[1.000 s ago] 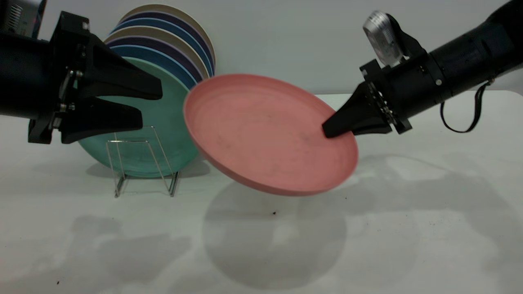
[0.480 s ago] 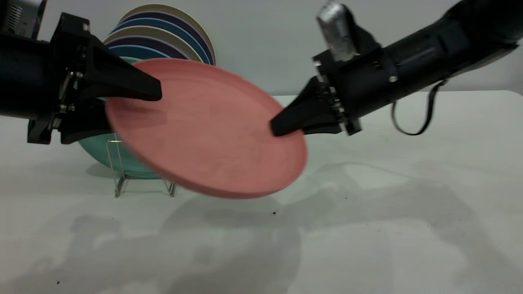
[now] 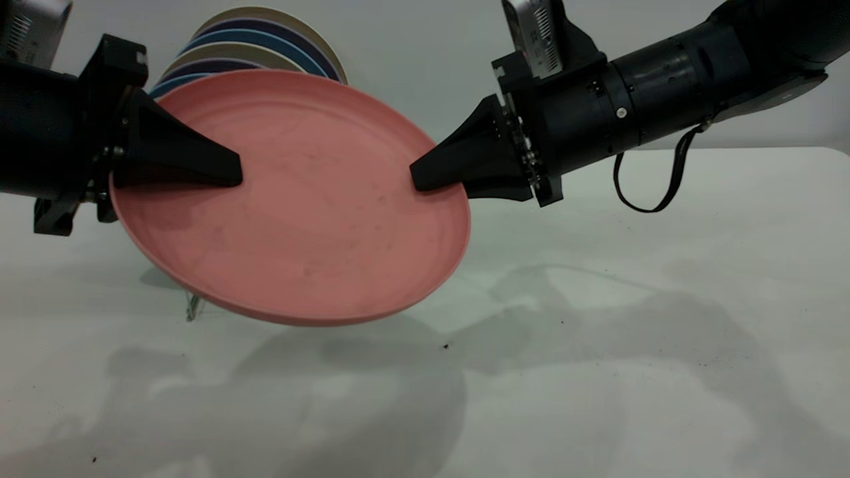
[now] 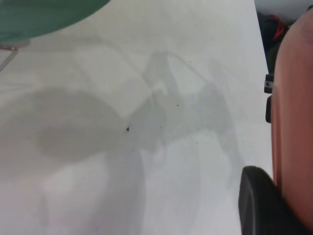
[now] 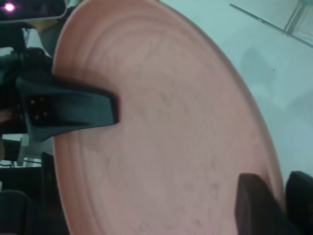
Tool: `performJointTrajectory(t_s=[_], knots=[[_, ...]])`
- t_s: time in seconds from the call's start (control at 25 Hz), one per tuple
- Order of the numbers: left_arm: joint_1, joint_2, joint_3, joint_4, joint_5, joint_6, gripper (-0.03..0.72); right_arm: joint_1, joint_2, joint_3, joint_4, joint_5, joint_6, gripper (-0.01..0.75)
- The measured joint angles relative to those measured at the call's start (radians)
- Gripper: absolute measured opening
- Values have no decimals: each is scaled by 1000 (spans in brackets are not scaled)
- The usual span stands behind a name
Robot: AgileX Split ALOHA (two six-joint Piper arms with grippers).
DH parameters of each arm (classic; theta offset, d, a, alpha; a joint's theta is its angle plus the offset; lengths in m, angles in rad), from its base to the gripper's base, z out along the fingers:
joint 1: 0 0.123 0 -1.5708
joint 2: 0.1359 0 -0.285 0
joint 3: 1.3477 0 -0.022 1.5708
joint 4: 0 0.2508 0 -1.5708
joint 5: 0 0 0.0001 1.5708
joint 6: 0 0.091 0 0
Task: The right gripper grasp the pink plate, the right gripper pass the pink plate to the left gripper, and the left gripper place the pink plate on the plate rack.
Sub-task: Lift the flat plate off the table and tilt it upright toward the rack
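Your right tool [image 3: 425, 180] is loosening its grip on the right edge of the pink plate [image 3: 299, 206], which hangs tilted in the air above the counter [image 3: 597, 332], in front of the stacked plates [image 3: 265, 40]. Your left tool [image 3: 229, 174] straddles the opposite rim, one finger [image 3: 179, 156] lying across the plate's face; it has closed on the rim.

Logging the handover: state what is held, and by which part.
The pink plate is held in the air by its rim: the right gripper is loosening its grip on one edge, and the left gripper is on the opposite edge.
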Motion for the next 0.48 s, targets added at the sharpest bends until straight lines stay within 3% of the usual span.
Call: performJointTrajectory(t_s=[0.28, 0.36, 0.48], knots=[[0, 0, 0, 11, -39, 76, 122, -121, -7, 0, 32, 12, 72, 603], [0, 0, -2, 23, -68, 99, 122, -165, -23, 0, 13, 7, 93, 669], [0, 0, -35, 91, -86, 110, 122, -221, -58, 0, -50, 8, 122, 688]])
